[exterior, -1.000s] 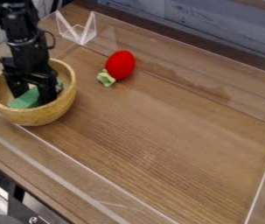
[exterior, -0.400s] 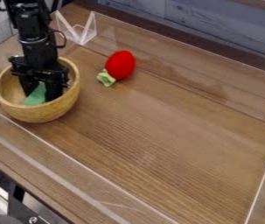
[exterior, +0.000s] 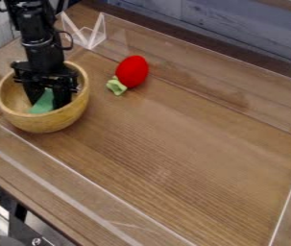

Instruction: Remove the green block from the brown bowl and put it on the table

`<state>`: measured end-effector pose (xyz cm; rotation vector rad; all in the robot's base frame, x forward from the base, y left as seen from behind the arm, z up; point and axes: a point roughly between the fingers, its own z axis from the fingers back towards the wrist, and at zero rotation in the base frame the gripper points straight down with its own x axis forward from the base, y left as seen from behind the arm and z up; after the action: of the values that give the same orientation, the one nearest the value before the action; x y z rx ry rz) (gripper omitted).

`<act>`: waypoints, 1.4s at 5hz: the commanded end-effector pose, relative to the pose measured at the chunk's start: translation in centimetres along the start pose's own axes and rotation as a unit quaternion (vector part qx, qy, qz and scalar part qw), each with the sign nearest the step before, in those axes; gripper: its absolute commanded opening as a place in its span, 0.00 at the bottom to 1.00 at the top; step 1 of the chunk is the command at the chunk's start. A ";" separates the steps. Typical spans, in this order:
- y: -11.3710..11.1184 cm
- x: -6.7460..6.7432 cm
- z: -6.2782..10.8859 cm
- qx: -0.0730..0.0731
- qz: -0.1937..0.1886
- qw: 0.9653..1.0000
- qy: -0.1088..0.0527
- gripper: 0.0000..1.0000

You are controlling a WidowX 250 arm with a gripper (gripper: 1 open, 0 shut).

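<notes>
The brown bowl point(exterior: 19, 117) sits at the left of the wooden table. Inside it lies the green block point(exterior: 40, 103). My black gripper point(exterior: 42, 94) reaches straight down into the bowl, and its fingers are closed on the green block. The block's upper part is hidden between the fingers; the block still rests low in the bowl.
A red strawberry toy point(exterior: 131, 72) with a green stem lies right of the bowl. A clear plastic stand point(exterior: 88, 34) is at the back. Low transparent walls point(exterior: 289, 207) ring the wooden table point(exterior: 186, 144).
The bowl and gripper have shifted slightly up and to the right in the picture, and the fingers have closed on the green block.
</notes>
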<state>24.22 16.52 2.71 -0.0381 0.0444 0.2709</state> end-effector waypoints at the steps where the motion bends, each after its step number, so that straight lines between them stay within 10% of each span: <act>1: 0.3 0.8 3.1 0.000 -0.011 0.999 -0.041 0.00; 4: 2.3 0.7 8.2 -0.021 -0.017 0.997 -0.069 0.00; 7: -1.7 -0.7 11.0 -0.035 -0.014 0.996 -0.087 0.00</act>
<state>24.39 15.13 12.41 -0.1066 -0.0961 0.2552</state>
